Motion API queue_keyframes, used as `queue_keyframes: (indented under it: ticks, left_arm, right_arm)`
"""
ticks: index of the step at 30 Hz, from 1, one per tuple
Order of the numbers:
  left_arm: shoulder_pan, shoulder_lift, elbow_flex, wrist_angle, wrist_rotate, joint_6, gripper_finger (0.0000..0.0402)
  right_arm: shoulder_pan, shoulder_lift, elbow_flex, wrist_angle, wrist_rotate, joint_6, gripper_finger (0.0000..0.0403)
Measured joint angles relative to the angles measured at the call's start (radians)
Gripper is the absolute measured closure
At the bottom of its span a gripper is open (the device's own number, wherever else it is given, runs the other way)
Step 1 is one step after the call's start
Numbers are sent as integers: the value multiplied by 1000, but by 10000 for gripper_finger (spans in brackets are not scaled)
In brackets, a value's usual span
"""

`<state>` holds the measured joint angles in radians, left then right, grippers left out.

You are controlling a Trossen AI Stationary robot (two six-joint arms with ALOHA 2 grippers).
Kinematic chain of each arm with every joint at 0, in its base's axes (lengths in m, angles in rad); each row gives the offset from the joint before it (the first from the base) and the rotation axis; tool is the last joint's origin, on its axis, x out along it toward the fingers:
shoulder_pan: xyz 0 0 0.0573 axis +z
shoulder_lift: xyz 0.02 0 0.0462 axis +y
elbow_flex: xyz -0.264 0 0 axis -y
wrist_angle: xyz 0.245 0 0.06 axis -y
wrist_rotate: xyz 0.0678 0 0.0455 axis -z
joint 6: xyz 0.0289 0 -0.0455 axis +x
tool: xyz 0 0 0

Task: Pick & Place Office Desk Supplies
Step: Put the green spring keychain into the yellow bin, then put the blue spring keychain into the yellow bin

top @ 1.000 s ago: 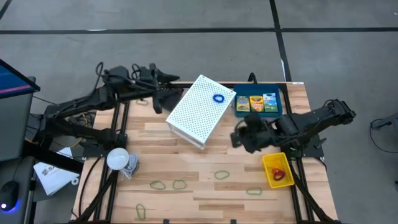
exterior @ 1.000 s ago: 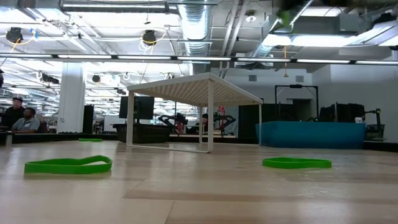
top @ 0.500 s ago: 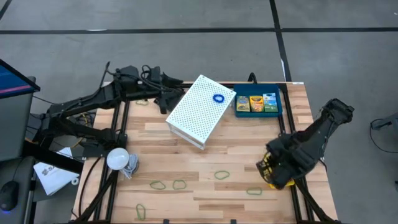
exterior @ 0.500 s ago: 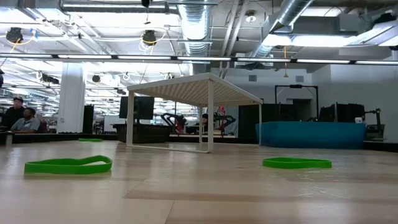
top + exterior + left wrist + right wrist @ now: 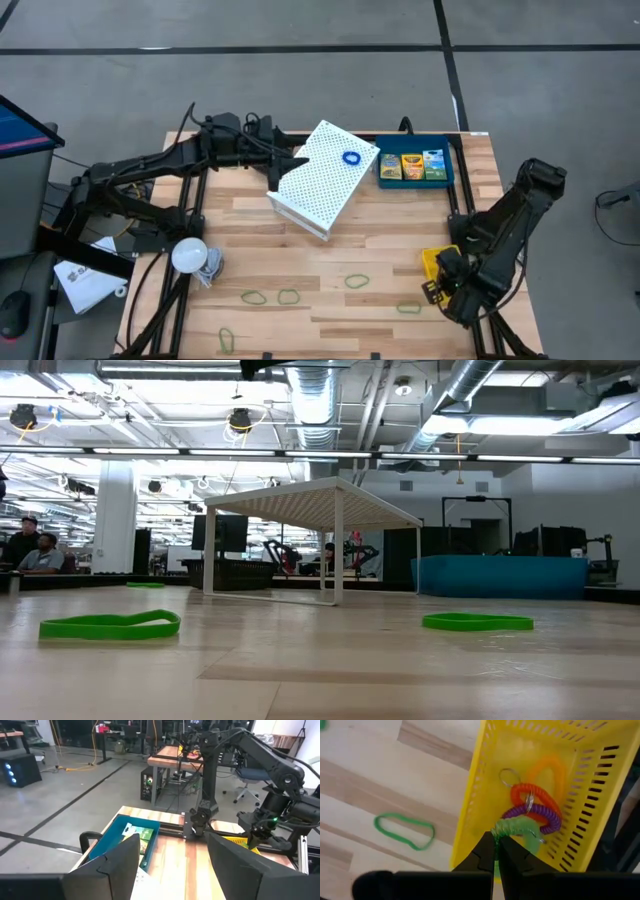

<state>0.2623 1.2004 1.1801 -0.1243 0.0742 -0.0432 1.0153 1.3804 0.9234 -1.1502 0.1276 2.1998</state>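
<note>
Lower right of the high view: right gripper [image 5: 447, 290] sits over the yellow mesh tray [image 5: 432, 262], mostly hiding it. Blue tray [image 5: 447, 166] at upper right holds three crayon packs [image 5: 412, 165] in a row. Blue coil loop [image 5: 351, 158] lies on the white perforated box [image 5: 322, 180]; left gripper [image 5: 290, 164] is at that box's left edge. Green bands [image 5: 288, 296] lie loose on the wood, lower centre.

Low view: three green bands [image 5: 110, 625] flat on the table, no gripper visible.

Left wrist view: jaws apart, nothing between them.

Right wrist view: jaws pinched together on a green coil loop [image 5: 515, 827] above the tray, which holds orange [image 5: 532, 795] and purple coils [image 5: 530, 814]. Risk: the green coil looks close to the purple one and may drag it out if lifted; near the tray's wall, a release may also land outside.
</note>
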Motion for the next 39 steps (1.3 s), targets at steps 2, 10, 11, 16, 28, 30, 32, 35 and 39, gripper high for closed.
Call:
queue_keyframes:
  ticks: [2, 10, 11, 16, 28, 30, 32, 35, 39]
  left_arm:
    - [0, 0, 0, -1, 0, -13, 174]
    - [0, 0, 0, -1, -4, -18, 178]
    - [0, 0, 0, -1, -4, -18, 178]
    - [0, 0, 0, 16, -4, -18, 179]
    - [0, 0, 0, 14, -4, -20, 179]
    - [0, -1, 0, -7, -15, -21, 179]
    - [0, -1, 0, -55, -41, -20, 179]
    - [-1, -1, 0, -164, -72, -25, 178]
    - [-30, -1, 0, -367, -76, 25, 174]
  right_arm:
    - [0, 0, -5, 1, 0, 0, 401]
    - [0, 0, -11, 3, 0, -4, 399]
    - [0, 0, -11, 3, 1, -6, 395]
    - [-1, 0, -11, 3, 29, -8, 352]
    - [-1, 0, -11, -53, 31, -3, 220]
    - [-2, 0, -6, -53, 33, -2, 218]
    - [-2, -1, 9, -54, 56, -2, 220]
    - [-4, -1, 39, -66, 94, -1, 228]
    - [-4, -1, 86, -119, 138, 0, 242]
